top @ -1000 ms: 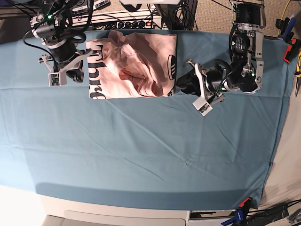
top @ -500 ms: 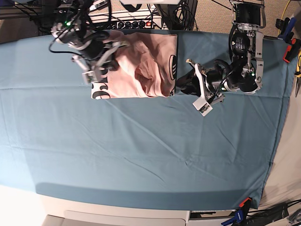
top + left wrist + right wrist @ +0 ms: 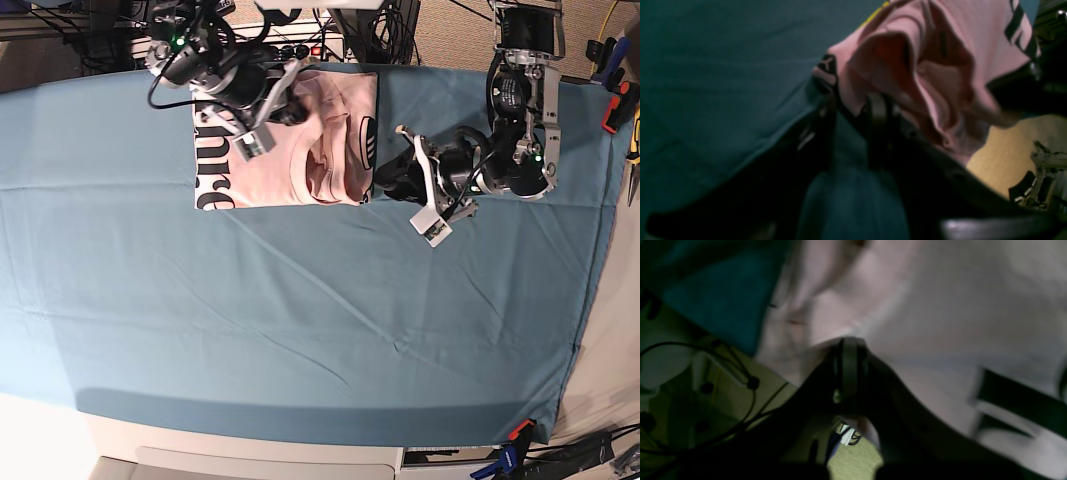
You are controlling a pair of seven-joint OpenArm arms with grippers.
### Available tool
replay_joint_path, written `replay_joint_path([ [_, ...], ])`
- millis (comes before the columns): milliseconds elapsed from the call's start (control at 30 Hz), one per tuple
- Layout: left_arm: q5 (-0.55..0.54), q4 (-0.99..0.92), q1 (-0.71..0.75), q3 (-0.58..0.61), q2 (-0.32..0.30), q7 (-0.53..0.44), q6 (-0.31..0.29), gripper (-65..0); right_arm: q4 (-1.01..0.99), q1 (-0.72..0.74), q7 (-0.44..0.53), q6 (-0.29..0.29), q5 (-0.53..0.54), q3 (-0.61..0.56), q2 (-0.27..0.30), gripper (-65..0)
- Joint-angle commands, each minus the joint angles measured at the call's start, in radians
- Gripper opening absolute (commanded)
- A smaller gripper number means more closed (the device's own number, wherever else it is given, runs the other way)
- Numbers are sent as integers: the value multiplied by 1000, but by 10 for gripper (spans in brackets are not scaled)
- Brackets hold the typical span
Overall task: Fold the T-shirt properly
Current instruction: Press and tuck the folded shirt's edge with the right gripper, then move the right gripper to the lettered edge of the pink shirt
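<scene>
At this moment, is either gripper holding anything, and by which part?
The left gripper sits half-open at the T-shirt's side edge; whether it pinches the hem cannot be told. The right gripper is shut over the shirt's far part; its grip is blurred.

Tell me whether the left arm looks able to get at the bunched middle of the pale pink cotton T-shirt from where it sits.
Probably yes: the left gripper sits at the pale pink cotton T-shirt's edge, with only flat fabric between it and the bunch, though the right gripper hovers close by.

Right hand [image 3: 290,112] closed; left hand [image 3: 392,178] parted
</scene>
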Motion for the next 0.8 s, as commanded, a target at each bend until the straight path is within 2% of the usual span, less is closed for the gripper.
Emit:
replay_joint_path([
  [0, -18, 16, -14, -2, -5, -21, -3, -480, 19, 0, 15, 4, 35, -18, -2, -650],
  [300, -18, 16, -14, -2, -5, -23, -3, -480, 19, 3, 19, 150, 107, -143, -2, -650],
  [500, -18, 16, -14, -2, -5, -26, -3, -480, 19, 44, 35, 240, 106, -151, -3, -650],
  [533, -18, 16, -14, -2, -5, -26, -3, -480, 19, 57, 38, 245, 105, -151, -3, -616],
  [633, -18, 16, -13, -2, -5, -26, -3, -480, 19, 97, 58, 243, 85, -141, -3, -397],
  [667, -17, 16, -13, -2, -5, -26, -3, -480, 19, 111, 68, 238, 71, -126, -3, -361],
  [767, -17, 16, -5, -2, -5, -26, -3, -480, 19, 161, 71, 198, 62, -33, -3, -358],
])
